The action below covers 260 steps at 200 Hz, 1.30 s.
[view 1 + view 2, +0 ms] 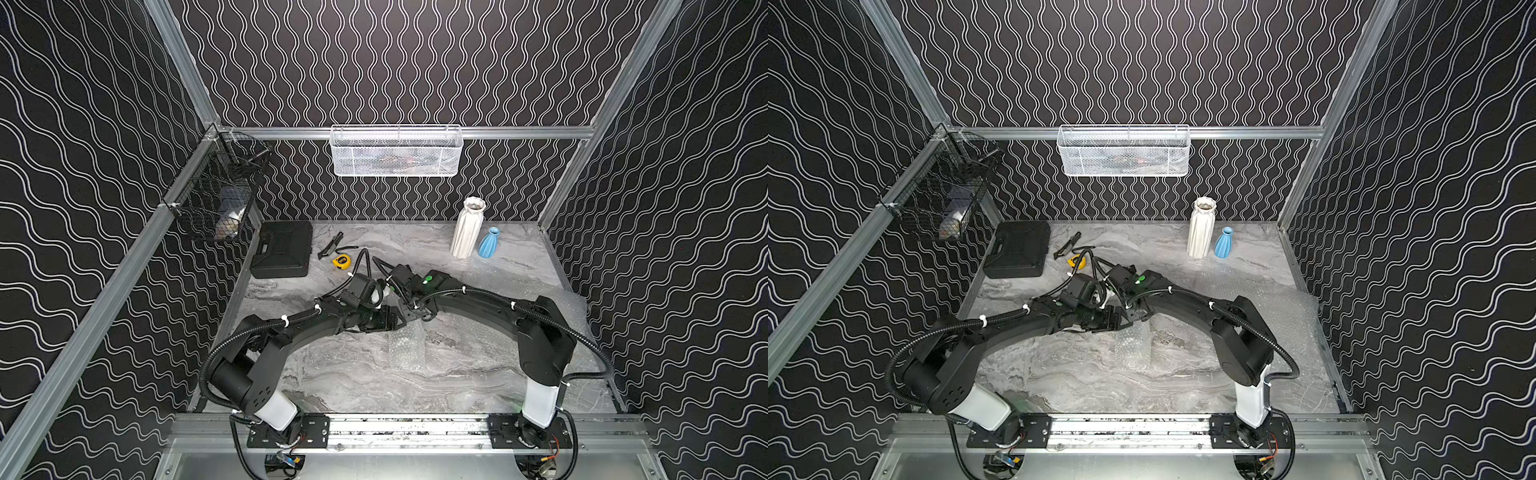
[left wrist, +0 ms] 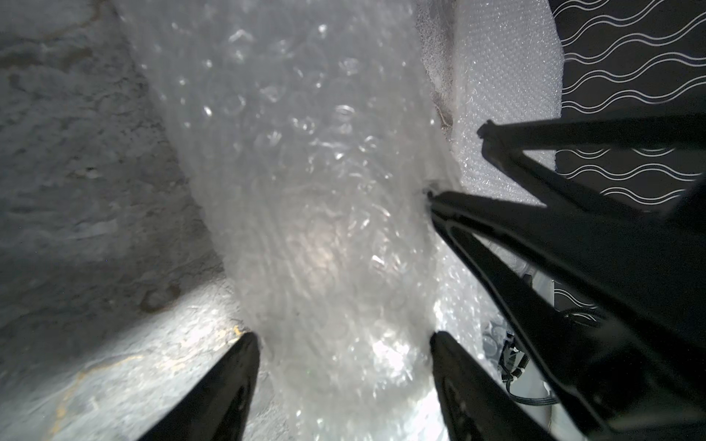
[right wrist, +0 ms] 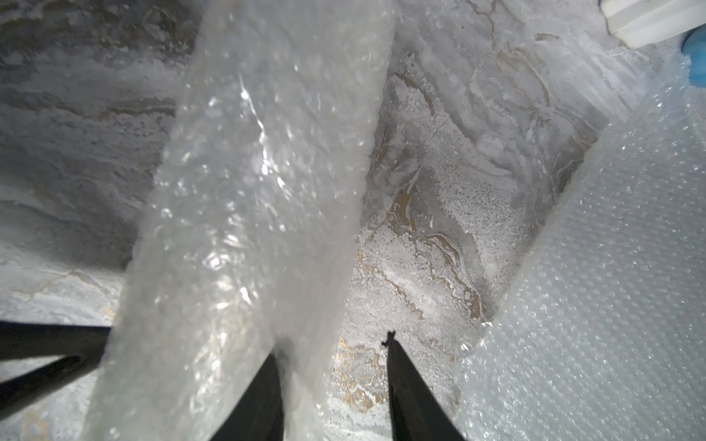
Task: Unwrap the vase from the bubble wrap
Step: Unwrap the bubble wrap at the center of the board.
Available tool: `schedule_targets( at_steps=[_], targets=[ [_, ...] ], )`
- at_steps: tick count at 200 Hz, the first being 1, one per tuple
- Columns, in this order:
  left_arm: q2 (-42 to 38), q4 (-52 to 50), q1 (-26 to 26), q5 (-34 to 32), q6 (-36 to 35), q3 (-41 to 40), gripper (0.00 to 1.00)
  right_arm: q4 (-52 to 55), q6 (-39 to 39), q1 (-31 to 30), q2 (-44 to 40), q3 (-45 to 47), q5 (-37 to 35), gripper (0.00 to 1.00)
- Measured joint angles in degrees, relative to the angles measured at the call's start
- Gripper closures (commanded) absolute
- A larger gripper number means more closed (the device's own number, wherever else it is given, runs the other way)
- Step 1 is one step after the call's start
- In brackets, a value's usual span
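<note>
Left pincer (image 2: 342,336) clamped half-wide on rolled bubble wrap (image 2: 305,152), roll stretching ahead of it over the marble table (image 3: 458,152), right pincer (image 3: 331,345) close alongside, part-open, roll's edge loose between its jaws, flat sheet (image 3: 611,267) just beside it.

Both top views are sharp and evenly lit, with only faint shadows on the marble tabletop (image 1: 457,386) against the dark walls (image 1: 83,166). The wrist views are dimmer and soft. The bubble wrap (image 2: 305,172) near the lens is blurred and flecked with white glare. In the left wrist view a bright patch crosses the shaded tabletop.
</note>
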<state>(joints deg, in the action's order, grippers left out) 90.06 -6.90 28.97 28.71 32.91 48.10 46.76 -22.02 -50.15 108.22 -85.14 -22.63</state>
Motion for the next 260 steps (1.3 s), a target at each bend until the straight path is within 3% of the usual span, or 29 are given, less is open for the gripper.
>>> schedule_targets(
  at_steps=[260],
  targets=[
    [0.0, 0.5, 0.1, 0.0, 0.0, -0.2, 0.28, -5.0, 3.0, 3.4, 9.1, -8.5, -1.6, 0.70]
  ],
)
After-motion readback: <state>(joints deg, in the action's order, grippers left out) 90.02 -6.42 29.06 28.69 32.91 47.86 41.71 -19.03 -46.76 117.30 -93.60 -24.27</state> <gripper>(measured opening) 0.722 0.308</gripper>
